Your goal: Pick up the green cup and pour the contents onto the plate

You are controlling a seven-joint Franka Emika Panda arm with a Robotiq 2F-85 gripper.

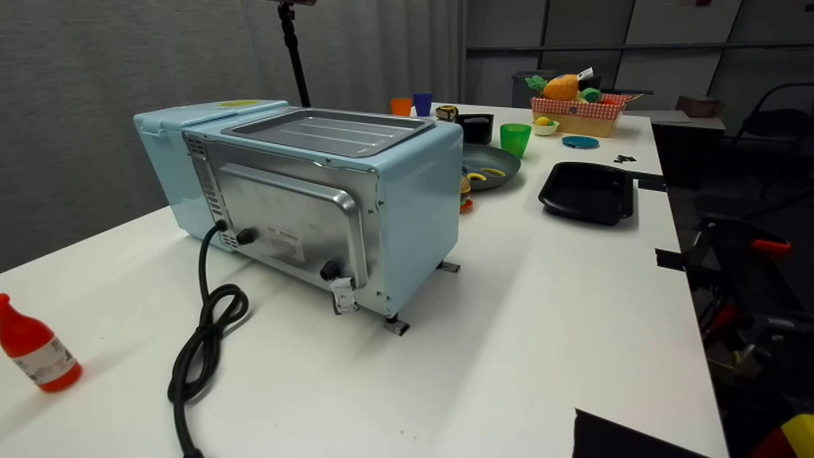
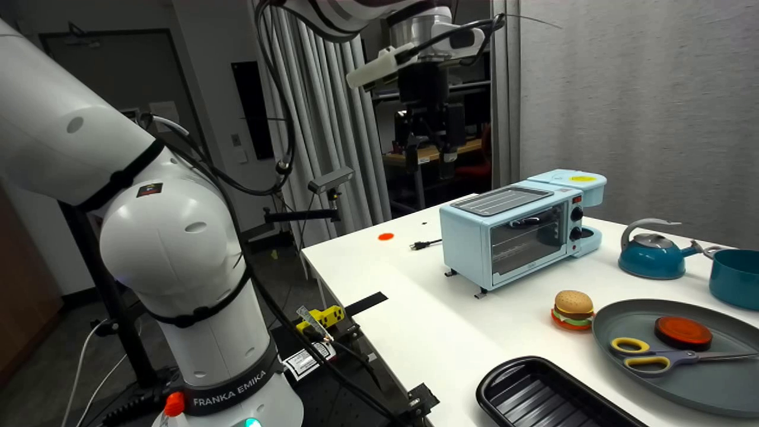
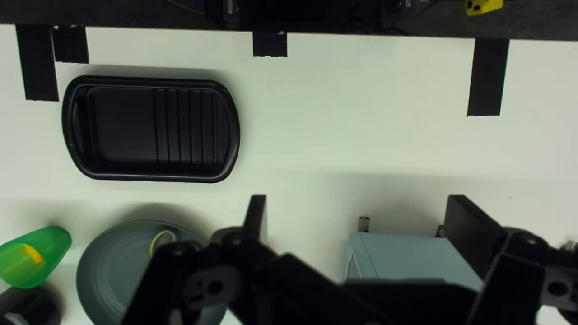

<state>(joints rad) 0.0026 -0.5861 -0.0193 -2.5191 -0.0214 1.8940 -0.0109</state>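
The green cup (image 1: pixel 515 140) stands upright on the white table beyond the toaster oven in an exterior view. It also shows at the lower left of the wrist view (image 3: pixel 36 255), with something yellow in it. The plate, a round dark grey shallow dish (image 1: pixel 502 162), lies beside the cup, wider than it; it also shows in an exterior view (image 2: pixel 699 394) and the wrist view (image 3: pixel 108 271), partly hidden by my gripper. Scissors and a red-topped round thing lie on it. My gripper (image 2: pixel 430 163) is open and empty, high above the table. Its spread fingers show in the wrist view (image 3: pixel 356 212).
A pale blue toaster oven (image 2: pixel 468 252) stands under the right finger in the wrist view (image 3: pixel 411 257). A black tray (image 3: pixel 151 131) lies near the table edge. A toy burger (image 2: pixel 573 308), kettle (image 2: pixel 652 258) and teal pot (image 2: pixel 738 281) stand around the plate. A basket (image 1: pixel 575 117) stands far back.
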